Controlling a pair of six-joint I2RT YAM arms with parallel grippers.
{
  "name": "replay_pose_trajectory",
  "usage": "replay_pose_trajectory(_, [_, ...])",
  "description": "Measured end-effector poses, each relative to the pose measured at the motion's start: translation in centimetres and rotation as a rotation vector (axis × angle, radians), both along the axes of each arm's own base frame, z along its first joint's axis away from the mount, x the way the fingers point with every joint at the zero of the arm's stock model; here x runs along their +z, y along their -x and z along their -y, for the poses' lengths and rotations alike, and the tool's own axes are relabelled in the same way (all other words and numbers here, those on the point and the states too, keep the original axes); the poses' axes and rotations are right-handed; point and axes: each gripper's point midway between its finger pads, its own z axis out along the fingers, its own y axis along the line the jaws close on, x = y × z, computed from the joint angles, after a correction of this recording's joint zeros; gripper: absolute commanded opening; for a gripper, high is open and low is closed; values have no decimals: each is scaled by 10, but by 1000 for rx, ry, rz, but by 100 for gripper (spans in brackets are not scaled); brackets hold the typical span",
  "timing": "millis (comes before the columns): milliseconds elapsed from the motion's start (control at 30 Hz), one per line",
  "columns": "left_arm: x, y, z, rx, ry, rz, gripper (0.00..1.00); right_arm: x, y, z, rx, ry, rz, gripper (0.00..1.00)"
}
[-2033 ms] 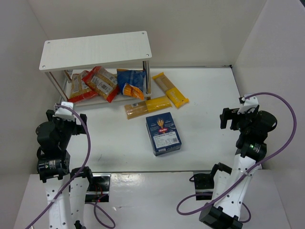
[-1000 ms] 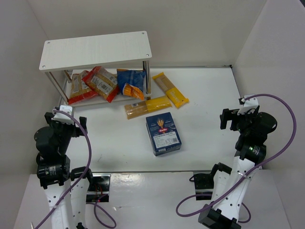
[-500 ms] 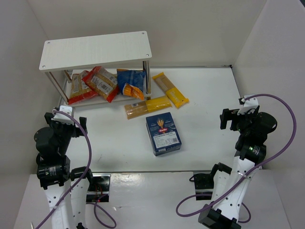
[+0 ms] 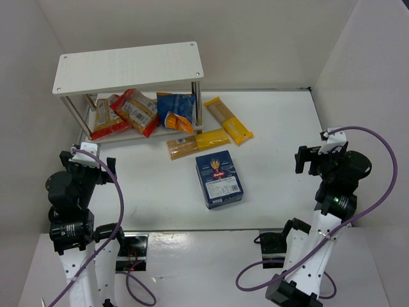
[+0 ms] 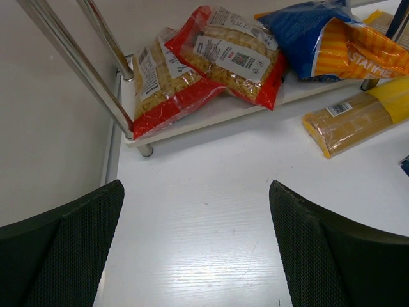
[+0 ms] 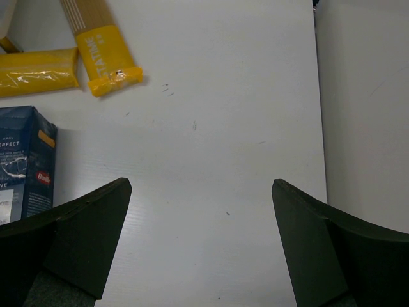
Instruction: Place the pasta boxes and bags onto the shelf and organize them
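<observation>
Top external view gives us the shelf (image 4: 128,67). On its lower board lie two red bags (image 4: 135,110) and a blue-and-orange bag (image 4: 175,109), the latter nearest the shelf's right legs. One yellow packet (image 4: 228,119) lies on the table (image 4: 281,128) just right of those legs. The other packet (image 4: 198,142) lies just in front of the shelf's right end, and the box (image 4: 218,178) lies flat farther out in front. We see the left gripper (image 5: 195,217) before the shelf's left end, jaws spread wide and empty. The right gripper (image 6: 201,217), well right of the shelf, is likewise spread and empty.
</observation>
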Motion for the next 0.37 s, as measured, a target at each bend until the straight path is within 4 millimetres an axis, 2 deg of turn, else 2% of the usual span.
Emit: replay_pose_trajectory(367, [0,0,2,-10,1,-1,100,0,0,0,0,0,0,99])
